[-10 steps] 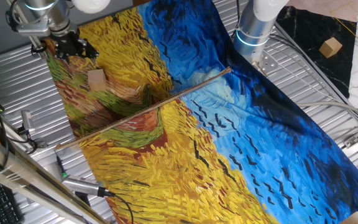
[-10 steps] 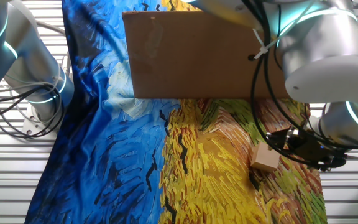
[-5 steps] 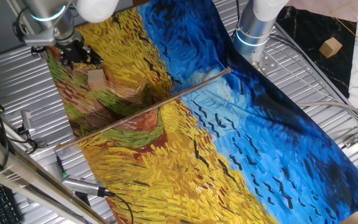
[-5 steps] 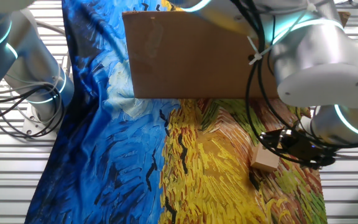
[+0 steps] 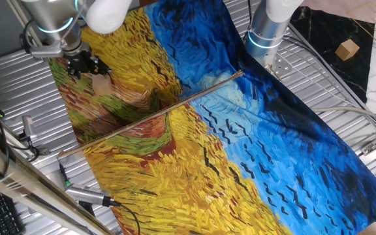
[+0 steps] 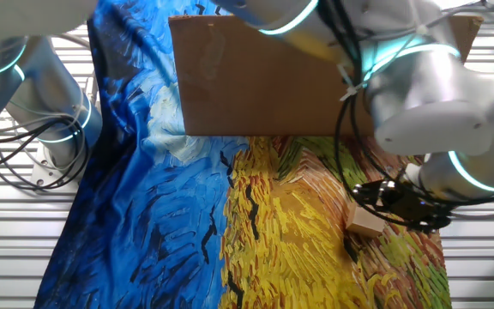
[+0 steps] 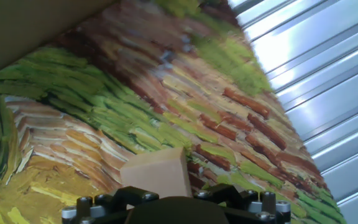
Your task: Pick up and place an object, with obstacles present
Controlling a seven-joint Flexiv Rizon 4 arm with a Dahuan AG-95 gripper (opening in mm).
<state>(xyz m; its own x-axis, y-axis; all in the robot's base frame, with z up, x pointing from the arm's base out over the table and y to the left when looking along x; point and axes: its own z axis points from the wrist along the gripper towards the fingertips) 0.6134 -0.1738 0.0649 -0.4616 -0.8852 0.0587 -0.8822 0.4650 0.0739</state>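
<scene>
Cube (image 5: 100, 83) unmoved on the cloth (image 5: 240, 137), my gripper (image 5: 83, 65) now closer above it, I can't tell its jaw gap, cardboard panel unmoved.

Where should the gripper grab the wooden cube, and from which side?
Grip the cube across two opposite flat side faces, coming straight down from above. It lies flat on the painted cloth, apart from the cardboard panel, with the gripper close by.
</scene>
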